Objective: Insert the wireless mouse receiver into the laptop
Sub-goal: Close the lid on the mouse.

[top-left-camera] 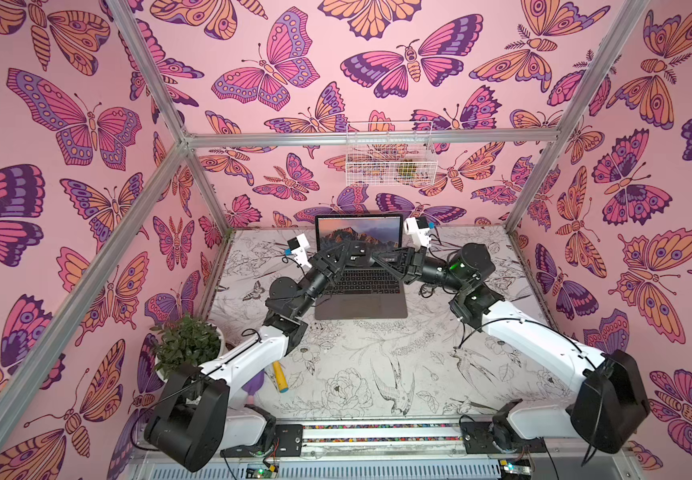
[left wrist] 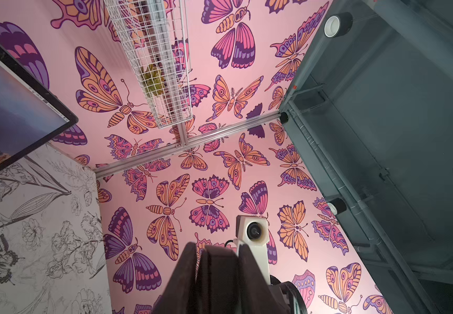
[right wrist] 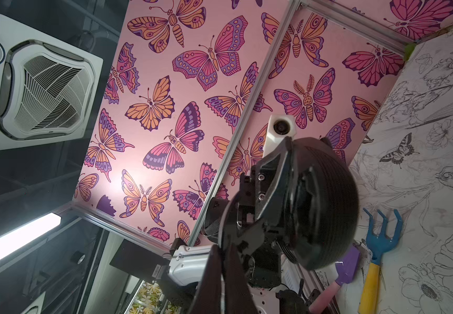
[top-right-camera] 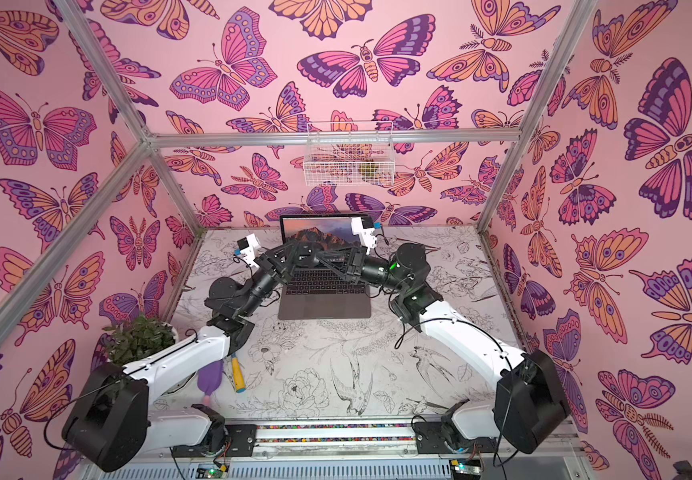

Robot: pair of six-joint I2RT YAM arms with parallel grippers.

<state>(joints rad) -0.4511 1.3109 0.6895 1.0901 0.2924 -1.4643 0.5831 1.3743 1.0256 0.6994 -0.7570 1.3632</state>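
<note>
While both grippers meet in mid-air above the laptop (top-left-camera: 361,305), the step in hand looks like getting the receiver free of the mouse (right wrist: 320,204) before any plugging in. The left gripper (left wrist: 217,255) stands narrow, clamped on the mouse between its fingers. The right gripper (right wrist: 221,261) is pinched fully together, its tips just beside the mouse. The receiver shows in no view, so I cannot tell whether it sits stowed in the mouse or nipped between those closed tips. The laptop lies open directly beneath both grippers, with the keyboard under them and the screen just beyond. To do this well, the left should hold the mouse steady while the right draws straight away from it without twisting. So small a stub would likely slip easily and drop among the keys. Only with a sure hold should the right head down toward the laptop's side edge, where I judge the port to be.
</note>
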